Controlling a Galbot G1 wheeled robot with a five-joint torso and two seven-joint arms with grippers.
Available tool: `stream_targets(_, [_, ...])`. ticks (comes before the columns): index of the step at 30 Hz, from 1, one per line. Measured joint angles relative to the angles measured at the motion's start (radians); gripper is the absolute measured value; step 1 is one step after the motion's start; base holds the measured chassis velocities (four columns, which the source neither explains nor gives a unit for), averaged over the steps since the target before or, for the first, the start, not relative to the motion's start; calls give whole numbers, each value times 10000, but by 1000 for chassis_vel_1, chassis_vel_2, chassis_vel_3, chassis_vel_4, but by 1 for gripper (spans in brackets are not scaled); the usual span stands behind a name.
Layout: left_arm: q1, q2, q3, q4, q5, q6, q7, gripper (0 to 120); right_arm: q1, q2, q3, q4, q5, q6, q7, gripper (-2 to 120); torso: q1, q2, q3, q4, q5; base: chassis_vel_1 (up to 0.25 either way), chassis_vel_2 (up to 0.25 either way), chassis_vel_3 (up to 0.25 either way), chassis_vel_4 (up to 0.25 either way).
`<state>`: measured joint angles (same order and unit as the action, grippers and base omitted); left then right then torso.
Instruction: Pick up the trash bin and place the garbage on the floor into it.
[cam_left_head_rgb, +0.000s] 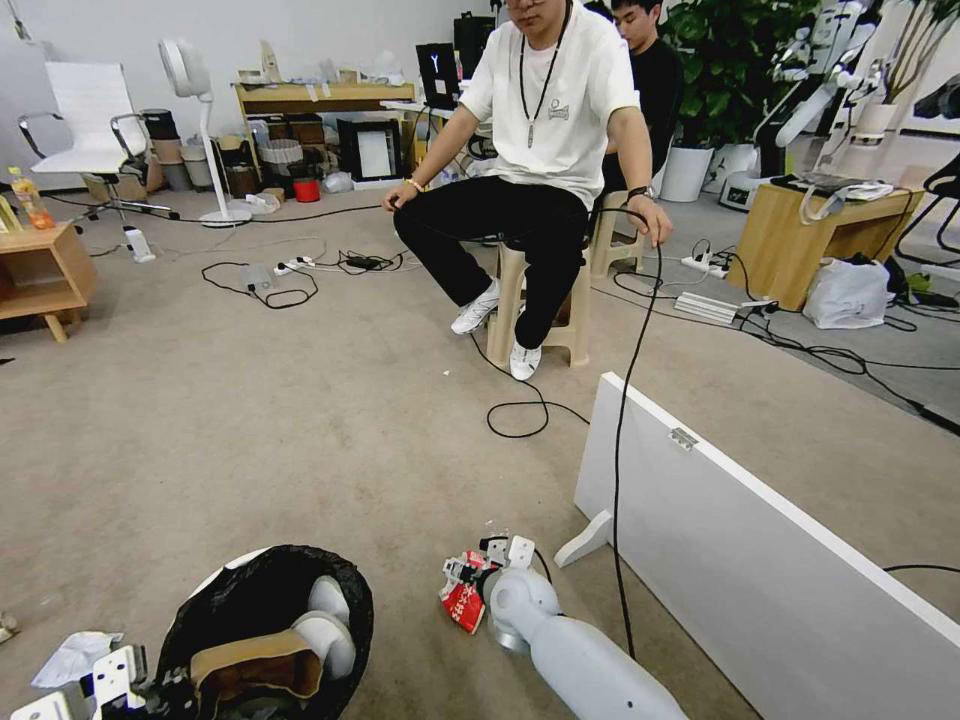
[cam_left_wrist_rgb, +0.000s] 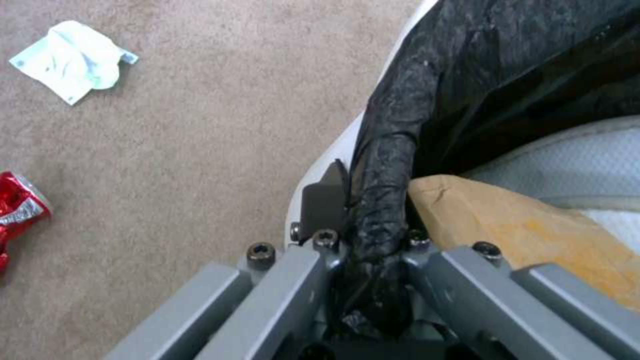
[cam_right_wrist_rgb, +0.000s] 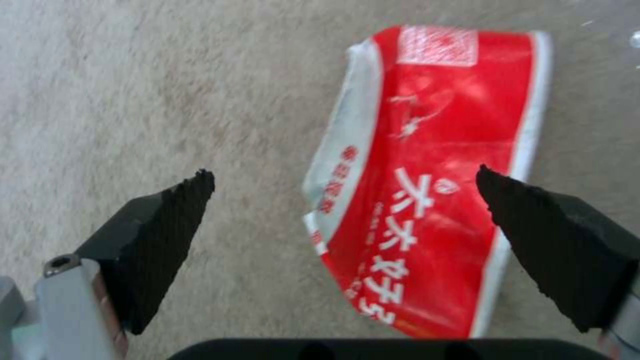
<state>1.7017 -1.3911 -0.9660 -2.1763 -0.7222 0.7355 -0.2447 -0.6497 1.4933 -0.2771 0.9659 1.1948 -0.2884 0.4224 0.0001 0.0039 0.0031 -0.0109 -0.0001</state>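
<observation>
The right claw (cam_right_wrist_rgb: 343, 200) hangs low over the flat beige-grey carpet floor (cam_left_head_rgb: 300, 420), its two black wedge-shaped fingertips (cam_right_wrist_rgb: 167, 235) spread wide. The flat red-and-white snack packet with white lettering (cam_right_wrist_rgb: 433, 185) lies on the carpet directly beneath it, nearer one fingertip than the other, with that tip over the packet's white edge; whether either tip touches the packet cannot be told. From the head camera the same packet (cam_left_head_rgb: 463, 598) shows just beside the right claw (cam_left_head_rgb: 500, 555), partly hidden by the white wrist.

The left claw (cam_left_wrist_rgb: 373, 235) is pressed together on the rim of the small round white trash bin lined with a crinkly black plastic bag (cam_left_head_rgb: 265, 600), pinching the bunched black liner between its grey fingers. Just past that grip, inside the bin, lie a crumpled brown paper bag (cam_left_wrist_rgb: 520, 225) and pale textured tissue or cup-like pieces (cam_left_wrist_rgb: 587, 165).

The left wrist camera shows what the head camera barely catches: out on the carpet away from the claw, on the bin's outer side, a crumpled white tissue (cam_left_wrist_rgb: 70, 60) and a small crushed red piece with a silvery edge (cam_left_wrist_rgb: 17, 210), well apart from each other. In the head view the tissue (cam_left_head_rgb: 75, 655) lies just beside the left claw (cam_left_head_rgb: 110, 685).
</observation>
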Motion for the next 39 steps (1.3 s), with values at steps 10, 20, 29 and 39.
stream_targets(10, [111,-93,-28,12,30,0,107,1,178,384,45,-753,-440,46,-619,100,0,0,0,0,0,0,0,0,0])
stream_targets(20, [182,-123,-108,-11,12,0,148,1,498,734,414,-1725,-866,113,-1306,100,0,0,0,1,0,0,0,0,0])
stream_targets(29, [215,-227,-79,-11,53,0,162,1,605,1021,599,-2387,-1218,313,-1789,100,0,0,0,1,0,0,0,0,0])
stream_targets(39, [314,-268,-141,-83,55,0,220,1,697,1164,781,-2933,-1501,250,-2146,100,0,0,0,1,1,0,0,0,0])
